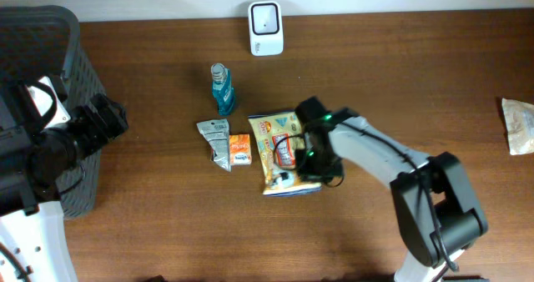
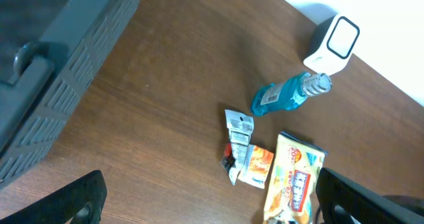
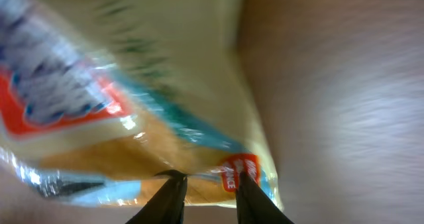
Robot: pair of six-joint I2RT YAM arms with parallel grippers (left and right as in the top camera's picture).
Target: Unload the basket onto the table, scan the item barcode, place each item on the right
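Left gripper (image 2: 211, 171) hung at the far left of the table (image 1: 400, 73), its two fingers spread wide with nothing between them; it sat over the near edge of a dark slatted basket (image 1: 50, 32) that filled the table's left corner. To the right of the basket lay bare wood, then a small cluster of goods near the middle; a crumpled silver sachet (image 1: 217, 140) lay flat, with a small orange packet (image 1: 240, 149) touching its right side; just behind these two, a blue bottle (image 1: 222, 90) with a clear cap stood upright. Further back, at the table's far edge, stood the white scanner (image 1: 266, 27), its dark window framed in white; it was well apart from the cluster.

Just right of the orange packet lay the yellow snack bag (image 1: 275, 132), flat on the wood, printed face up; the right gripper (image 3: 209, 184) was down on the bag's right-hand part. In the right wrist view the fingertips (image 3: 173, 187) stood only narrowly apart, meeting the bag's crinkled lower edge beside a red label; whether they had clamped the film I could not tell, the view being blurred. The right arm ran back toward the table's near right; at the far right edge lay a pale package (image 1: 519, 125), partly cut off.
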